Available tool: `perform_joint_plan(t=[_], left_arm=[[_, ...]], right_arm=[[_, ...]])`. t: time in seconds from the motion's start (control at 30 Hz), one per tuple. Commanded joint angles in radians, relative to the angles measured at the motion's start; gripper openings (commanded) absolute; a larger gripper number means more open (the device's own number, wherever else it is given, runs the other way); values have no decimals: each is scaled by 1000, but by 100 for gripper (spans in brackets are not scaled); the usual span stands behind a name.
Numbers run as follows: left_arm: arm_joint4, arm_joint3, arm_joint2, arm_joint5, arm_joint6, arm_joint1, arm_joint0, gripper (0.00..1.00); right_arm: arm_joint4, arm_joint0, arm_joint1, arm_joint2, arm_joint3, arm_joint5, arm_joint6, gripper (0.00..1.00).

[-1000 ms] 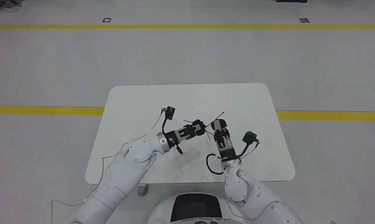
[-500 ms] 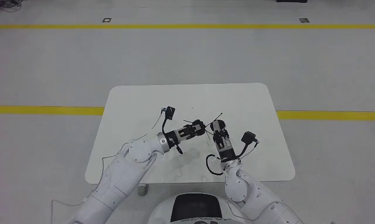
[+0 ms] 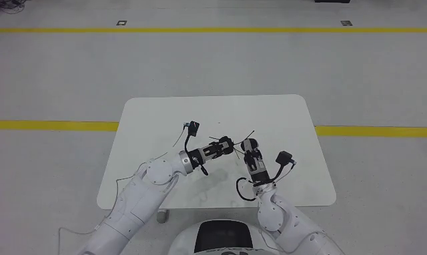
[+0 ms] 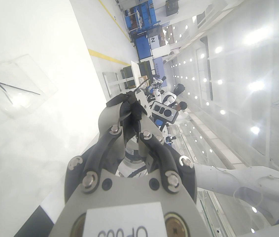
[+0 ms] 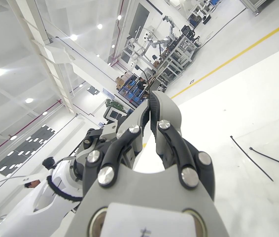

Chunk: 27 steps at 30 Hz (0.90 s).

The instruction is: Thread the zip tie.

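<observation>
Zip tie (image 3: 249,132) sits above the middle of the table (image 3: 167,121), pinched from both sides. Just right of centre in the top view, my left claw (image 3: 228,147) is clenched on one part of it. Just right of that, my right claw (image 3: 244,145) is clenched on the strap, whose tail pokes toward the upper right. The risk, as I judge it, is that the thin tail flexes or slips between my pads and misses the head's slot. Spare ties (image 5: 251,157) lie on a clear sheet (image 5: 277,129); a dropped tie could land among them.
</observation>
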Motion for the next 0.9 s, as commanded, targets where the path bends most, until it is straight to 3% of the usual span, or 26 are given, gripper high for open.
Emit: perform_joint_plan(t=[0.0,0.87], left_arm=[[0,0,0,0,0,0,0,0],[0,0,0,0,0,0,0,0]], right_arm=[[0,-2,0,3,1,0,4,0],[-14,-13,-3,15,-18,0,10,0]])
